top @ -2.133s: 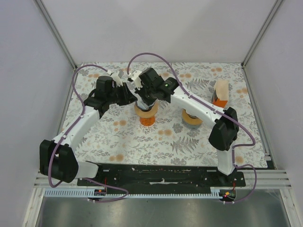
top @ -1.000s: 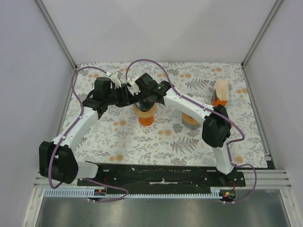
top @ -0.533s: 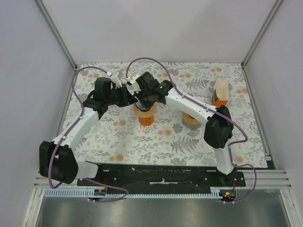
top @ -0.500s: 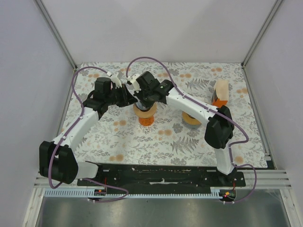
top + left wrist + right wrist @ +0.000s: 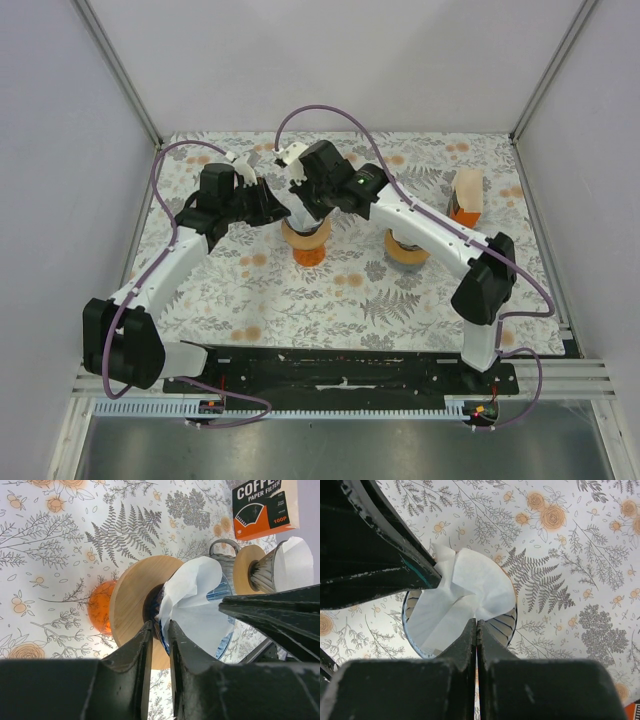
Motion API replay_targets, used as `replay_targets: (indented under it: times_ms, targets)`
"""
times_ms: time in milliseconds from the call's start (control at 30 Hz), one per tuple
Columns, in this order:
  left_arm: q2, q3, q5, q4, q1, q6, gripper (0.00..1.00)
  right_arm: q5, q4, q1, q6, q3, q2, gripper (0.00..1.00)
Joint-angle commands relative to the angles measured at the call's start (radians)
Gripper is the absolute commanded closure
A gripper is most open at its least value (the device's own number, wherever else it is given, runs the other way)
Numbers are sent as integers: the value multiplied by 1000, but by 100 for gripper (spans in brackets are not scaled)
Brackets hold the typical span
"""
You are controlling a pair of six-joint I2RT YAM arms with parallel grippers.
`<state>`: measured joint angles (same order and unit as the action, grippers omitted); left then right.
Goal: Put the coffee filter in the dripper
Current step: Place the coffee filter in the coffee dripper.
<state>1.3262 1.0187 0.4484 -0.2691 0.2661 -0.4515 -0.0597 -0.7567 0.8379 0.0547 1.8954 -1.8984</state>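
The filter (image 5: 470, 577) lies partly inside the dripper (image 5: 131, 597), which stands on the worktop (image 5: 300, 300) about midway between its near and far edges, a little left of centre. The paper is not seated: one side is crumpled and stands up above the rim.

The left claw (image 5: 160, 626) is nearly closed and pinches that raised edge. The right claw (image 5: 476, 624) is closed tight with its tip at the paper's near side, over the cone. I cannot tell whether it nips any paper.

The main risk is the left claw's pinch. If it draws back without letting go, it would likely pull the paper out or tear it. An off-centre push from the right claw could fold the paper flat against one wall, or rock the dripper on its orange stand (image 5: 100, 615). The two claws also work close together and could knock each other.
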Motion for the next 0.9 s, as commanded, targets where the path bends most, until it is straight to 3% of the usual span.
replay_targets:
  times_ms: [0,100,267,367,600,867]
  targets:
    - [-30,58,-5,-8,-2,31,73,-22,25,-8,25,-24,82,99]
    - [-33,69,-2,-21,-4,37,67,-28,22,-13,25,-36,101,94]
    - [-39,75,-2,-32,-8,46,59,-61,28,-16,28,-44,101,66]
    - [-47,75,-2,-36,-11,50,56,-72,28,-16,30,-47,91,58]
    - [-53,81,3,-44,-18,54,45,-103,33,-37,30,-30,41,46]
    - [-45,58,0,-27,-18,53,41,-45,62,-45,36,-9,-33,43]
